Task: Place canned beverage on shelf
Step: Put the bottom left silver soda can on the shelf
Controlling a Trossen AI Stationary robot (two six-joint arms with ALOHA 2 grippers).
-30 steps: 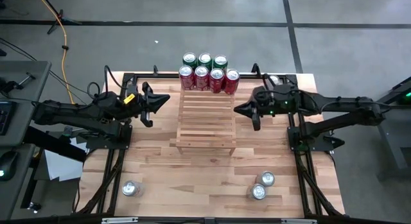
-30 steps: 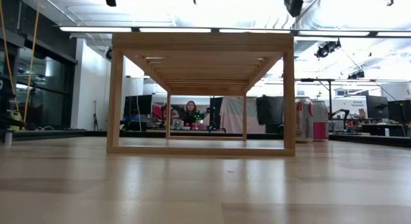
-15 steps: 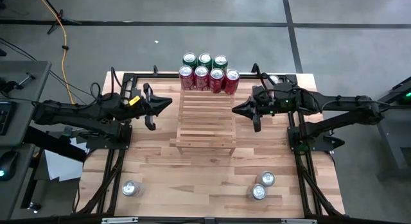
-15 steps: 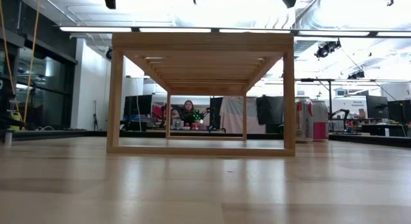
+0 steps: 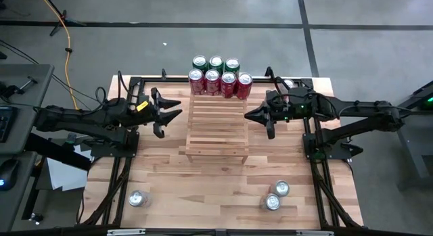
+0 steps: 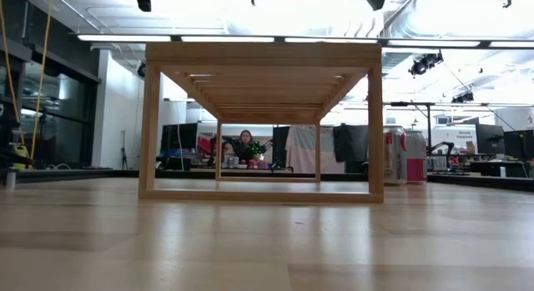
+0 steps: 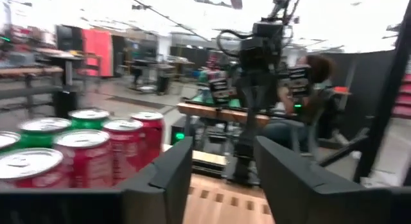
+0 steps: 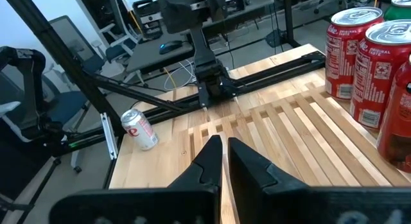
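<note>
I see the left gripper (image 5: 172, 109), jaws parted and empty, beside the light wooden slatted shelf (image 5: 216, 125), nearest the red cans at its far end; the right gripper (image 5: 252, 115) is pinched shut.

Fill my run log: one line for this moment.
left gripper: open, empty, left of shelf | right gripper: shut, empty | cans: seven on shelf

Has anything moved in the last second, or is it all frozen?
The left tool slid a little toward the light wooden slatted rack and its fingers spread apart, holding nothing. The right tool edged closer too, shut. The red and green cans stayed put.
</note>
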